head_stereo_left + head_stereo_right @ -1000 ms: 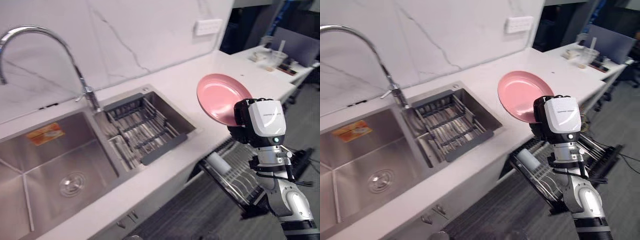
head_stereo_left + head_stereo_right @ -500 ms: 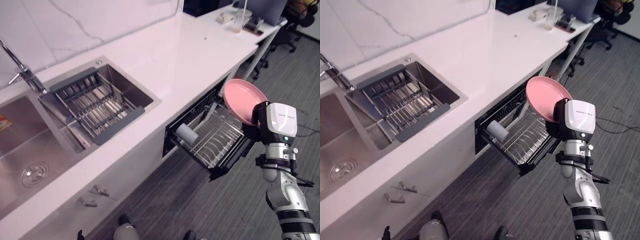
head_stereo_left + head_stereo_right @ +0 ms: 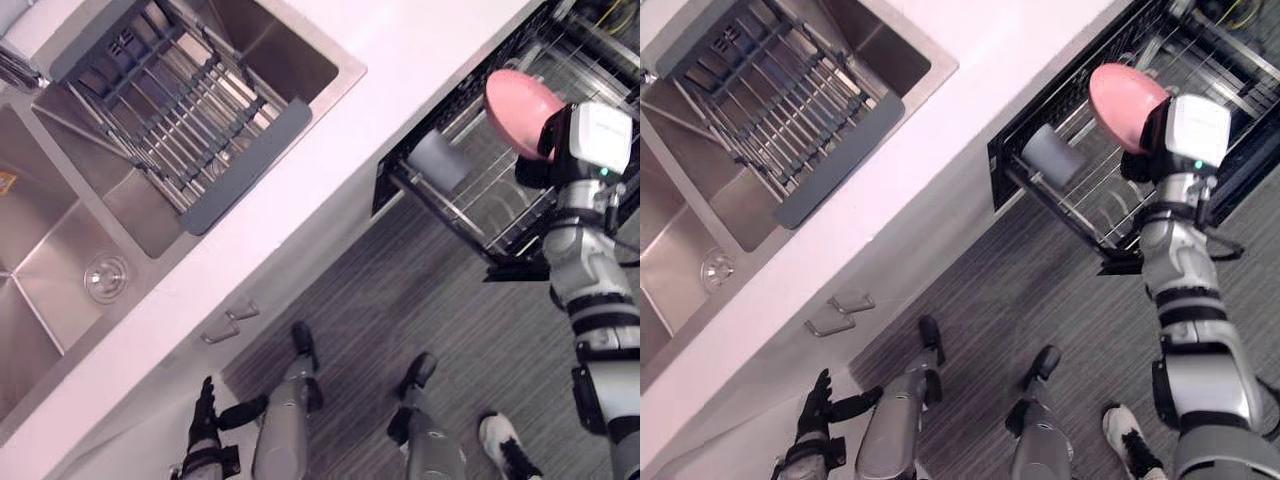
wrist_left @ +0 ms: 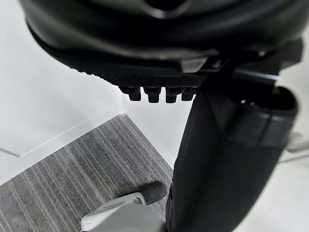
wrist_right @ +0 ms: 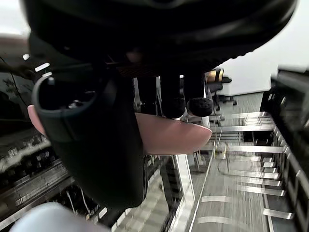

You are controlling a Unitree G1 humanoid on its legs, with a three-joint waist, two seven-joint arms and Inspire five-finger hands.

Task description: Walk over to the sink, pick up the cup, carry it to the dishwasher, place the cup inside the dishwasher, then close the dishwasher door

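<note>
Left eye view: right hand (image 3: 552, 152) is up over the open dishwasher (image 3: 395, 172), clenched on a pink plate (image 3: 522, 108). The plate is tilted, one edge in the hand, the rest standing up and to the left of the hand. A grey cup (image 3: 437, 160) lies on its side in the pulled-out wire rack (image 3: 503, 198), left of the right hand and apart from both hand and plate. Bench (image 3: 400, 60) and sink (image 3: 70, 240) are well to the left of that hand. Left hand (image 3: 203, 418) hangs low by the bench front, fingers straight, nothing in it

Right eye view: same layout, plate over the rack, cup to its left

Left wrist view: left hand's fingers (image 4: 154, 94) are loose and hold nothing, with grey striped floor (image 4: 67, 164) past them

Right wrist view: thumb (image 5: 91, 145) on one face of the plate, fingers (image 5: 173, 100) on the other, pinching it. Rack wires show beyond the hand
</note>
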